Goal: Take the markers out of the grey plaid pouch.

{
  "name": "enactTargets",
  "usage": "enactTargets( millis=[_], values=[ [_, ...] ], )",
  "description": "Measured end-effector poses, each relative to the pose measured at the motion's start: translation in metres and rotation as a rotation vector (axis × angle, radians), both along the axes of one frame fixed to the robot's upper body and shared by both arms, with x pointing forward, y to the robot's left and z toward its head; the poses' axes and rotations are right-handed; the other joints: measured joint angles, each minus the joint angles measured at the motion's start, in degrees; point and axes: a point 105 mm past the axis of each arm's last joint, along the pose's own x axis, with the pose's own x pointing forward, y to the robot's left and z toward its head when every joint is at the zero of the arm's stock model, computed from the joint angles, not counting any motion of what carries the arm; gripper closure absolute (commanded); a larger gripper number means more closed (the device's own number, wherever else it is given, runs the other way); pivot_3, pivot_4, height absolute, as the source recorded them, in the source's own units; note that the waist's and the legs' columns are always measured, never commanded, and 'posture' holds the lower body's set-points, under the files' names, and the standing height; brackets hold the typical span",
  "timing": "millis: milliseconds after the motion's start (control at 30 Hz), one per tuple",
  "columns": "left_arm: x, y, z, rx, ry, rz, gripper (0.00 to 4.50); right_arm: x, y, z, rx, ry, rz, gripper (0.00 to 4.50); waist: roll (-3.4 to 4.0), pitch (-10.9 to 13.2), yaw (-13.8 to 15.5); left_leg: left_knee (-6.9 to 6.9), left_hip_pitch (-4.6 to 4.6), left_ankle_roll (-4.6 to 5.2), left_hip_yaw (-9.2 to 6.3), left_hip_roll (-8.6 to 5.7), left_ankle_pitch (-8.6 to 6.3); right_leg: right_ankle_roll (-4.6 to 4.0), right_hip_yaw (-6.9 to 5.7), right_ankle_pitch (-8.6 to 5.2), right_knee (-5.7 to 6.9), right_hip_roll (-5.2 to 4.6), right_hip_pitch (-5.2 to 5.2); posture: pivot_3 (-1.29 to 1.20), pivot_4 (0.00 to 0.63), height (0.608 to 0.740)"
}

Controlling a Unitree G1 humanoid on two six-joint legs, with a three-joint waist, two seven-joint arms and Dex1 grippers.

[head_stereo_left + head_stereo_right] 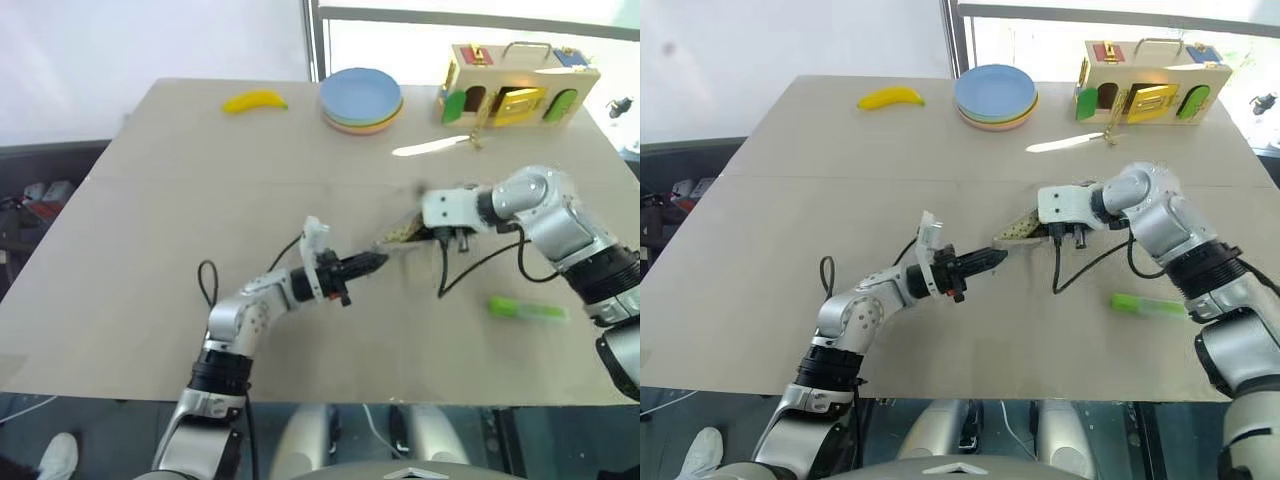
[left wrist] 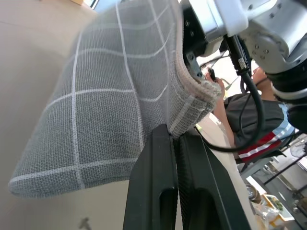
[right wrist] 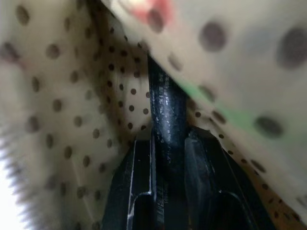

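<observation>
Far left at the back of the worktop point(image 1: 150, 250): a yellow banana point(image 1: 255, 101), with a stack of plates point(image 1: 361, 99) just to its right. Near the middle, left end effector point(image 1: 375, 263) pointing to the right, fingers point(image 2: 158, 182) pressed together on the lower edge of the grey plaid pouch point(image 2: 120, 105), holding it raised off the surface. Pouch point(image 1: 400, 232) lifted at an angle between the two arms, dotted tan lining showing at its open mouth. To the right of it, right end effector point(image 3: 168, 143) pushed down into that mouth, fingers point(image 3: 136, 187) clamped on a dark marker point(image 3: 165, 108) inside the dotted lining; a smear of red and a smear of green blurred against the fabric there, too soft to identify. Further right, a green marker point(image 1: 527, 310) lying flat on the worktop near the front edge, well apart from the pouch. At the back right, a wooden toy box point(image 1: 518, 85) with coloured doors, a strip of glare in front of it.
</observation>
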Motion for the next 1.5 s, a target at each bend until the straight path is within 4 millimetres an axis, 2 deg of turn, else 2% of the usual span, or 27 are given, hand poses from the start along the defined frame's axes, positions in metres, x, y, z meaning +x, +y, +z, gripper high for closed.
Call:
enactTargets(
  millis=[267,533,633,700,767,833,1033,1200,1500],
  values=[
    [0.005,-0.002,0.007,0.005,-0.023,0.027,4.5,0.026,0.005,0.026,-0.157,-0.385,0.131,4.22,0.0,0.0,-0.2,0.0,0.01,-0.01,0.07,-0.02,0.01,0.01,0.04,0.0,-0.01,0.02,-0.02,0.0,0.15,0.74],
    [0.004,-0.003,0.011,0.0,-0.028,0.022,4.5,0.027,-0.001,0.029,-0.249,-0.477,0.215,4.22,0.0,0.0,-0.2,0.0,0.01,-0.02,0.1,-0.01,0.01,0.01,0.07,0.0,-0.02,0.03,-0.01,0.0,0.15,0.74],
    [0.005,-0.002,0.011,0.003,-0.027,0.021,4.5,0.024,-0.001,0.026,-0.212,-0.443,0.209,4.22,-0.01,0.0,-0.2,-0.01,0.02,-0.02,0.11,0.01,0.01,0.01,0.08,0.0,-0.02,0.05,-0.01,0.0,0.15,0.74],
    [0.004,0.004,0.014,-0.002,-0.039,0.021,4.5,0.011,-0.004,0.018,-0.034,-0.277,0.132,4.22,-0.04,0.0,0.0,0.01,0.02,-0.01,0.02,0.07,0.01,0.0,-0.01,0.0,-0.08,0.07,0.08,0.0,0.15,0.74],
    [0.005,0.012,0.012,0.006,-0.037,0.037,4.5,-0.006,0.003,0.013,0.094,-0.139,0.13,4.22,-0.02,0.0,-0.1,0.01,0.01,0.01,0.05,0.06,0.0,0.01,0.04,0.0,-0.08,0.05,0.08,0.0,0.15,0.74],
    [0.005,0.013,0.012,0.004,-0.038,0.039,4.5,-0.014,0.004,0.021,0.132,-0.109,0.142,4.22,-0.01,0.0,-0.1,0.02,0.02,0.01,0.05,0.06,0.0,0.01,0.04,0.0,-0.06,0.05,0.07,0.0,0.15,0.74],
    [0.011,0.016,0.026,-0.013,-0.09,0.056,4.5,-0.025,0.007,0.042,0.129,-0.145,0.169,4.22,-0.01,0.0,0.1,0.02,0.05,0.01,0.0,0.06,0.0,0.01,0.0,0.0,0.01,0.05,0.07,0.0,0.15,0.74],
    [0.016,0.009,0.033,-0.058,-0.079,0.083,4.5,-0.036,0.024,0.044,0.14,-0.167,0.186,4.22,-0.02,0.0,0.3,0.05,0.01,0.01,0.01,0.06,0.0,0.01,0.01,0.0,-0.01,0.04,0.06,0.0,0.15,0.74],
    [0.011,-0.005,0.045,-0.06,-0.099,0.055,4.5,-0.024,0.026,0.047,0.048,-0.312,0.169,4.22,-0.02,0.0,0.5,0.06,0.02,0.0,0.03,0.03,0.01,0.01,0.01,0.0,0.0,0.06,0.06,0.0,0.15,0.74]
  ],
)
